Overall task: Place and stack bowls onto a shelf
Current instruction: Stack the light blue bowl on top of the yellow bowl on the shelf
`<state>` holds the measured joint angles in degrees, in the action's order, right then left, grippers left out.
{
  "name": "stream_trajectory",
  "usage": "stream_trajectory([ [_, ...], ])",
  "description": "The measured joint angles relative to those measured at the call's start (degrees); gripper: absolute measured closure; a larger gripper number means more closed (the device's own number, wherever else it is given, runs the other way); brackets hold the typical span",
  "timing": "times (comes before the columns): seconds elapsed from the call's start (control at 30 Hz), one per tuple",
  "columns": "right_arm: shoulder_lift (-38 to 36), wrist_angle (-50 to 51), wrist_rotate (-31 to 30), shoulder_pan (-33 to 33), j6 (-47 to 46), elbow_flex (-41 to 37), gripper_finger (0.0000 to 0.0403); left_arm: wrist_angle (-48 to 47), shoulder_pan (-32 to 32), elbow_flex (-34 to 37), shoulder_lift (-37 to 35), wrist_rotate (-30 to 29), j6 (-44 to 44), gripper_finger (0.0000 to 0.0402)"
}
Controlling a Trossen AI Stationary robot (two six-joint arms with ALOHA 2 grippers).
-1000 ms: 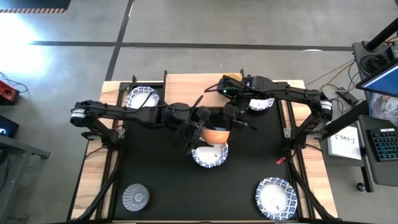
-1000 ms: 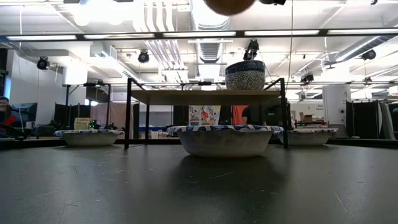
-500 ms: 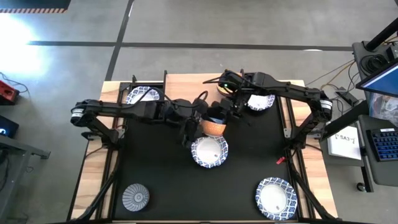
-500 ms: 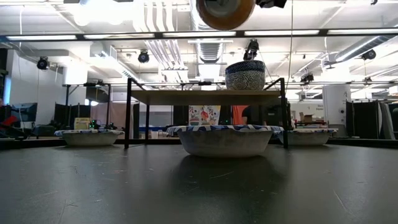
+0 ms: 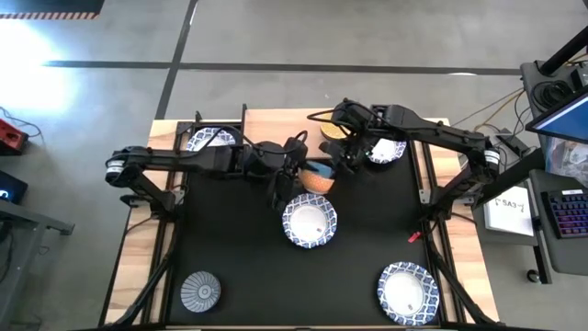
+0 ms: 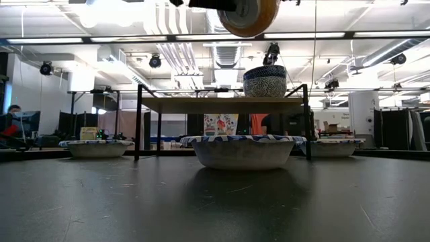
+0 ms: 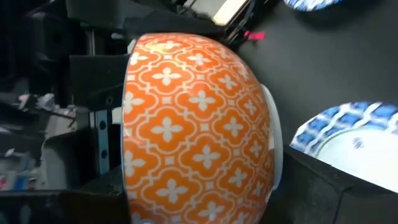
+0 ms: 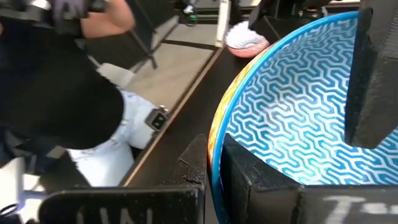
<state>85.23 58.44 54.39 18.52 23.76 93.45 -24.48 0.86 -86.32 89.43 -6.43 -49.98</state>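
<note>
I see the orange patterned bowl point(image 5: 317, 178) with its blue-lined inside held in the air by both grippers, above the table's middle, at twelve o'clock from a white blue-rimmed bowl point(image 5: 310, 222). My left gripper point(image 5: 296, 174) spans it wide; my right gripper point(image 5: 341, 164) pinches its rim, fingers closed. Beyond stands the wooden shelf point(image 6: 222, 105) carrying a blue patterned bowl point(image 6: 265, 81).

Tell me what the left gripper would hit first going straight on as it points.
The left gripper already holds the orange bowl. Just beyond it, the right gripper, pinching that bowl's rim, probably comes first, though depth is unclear.
</note>
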Motion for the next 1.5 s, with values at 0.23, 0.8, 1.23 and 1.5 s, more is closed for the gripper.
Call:
stream_trajectory([
  [0.23, -2.04, -0.25, -8.75, -0.07, -1.78, 0.0, 0.0389, 1.91, -0.5, 0.0, 0.11, -3.59, -4.54, 0.0147],
  [0.8, -2.92, 0.15, -19.15, 0.2, -0.84, -0.02, 0.0389, 5.6, -2.53, 0.02, 0.57, -9.33, -18.14, 0.0137],
  [1.23, -2.86, 1.84, -19.6, 0.38, 1.34, -0.12, 0.039, 10.79, -2.51, 0.02, 0.66, -10.31, -18.82, 0.0104],
  [1.5, -3.06, 3.63, -19.43, 0.39, 1.34, -0.2, 0.039, 8.4, -2.54, 0.02, 0.9, -10.85, -16.52, 0.0087],
])
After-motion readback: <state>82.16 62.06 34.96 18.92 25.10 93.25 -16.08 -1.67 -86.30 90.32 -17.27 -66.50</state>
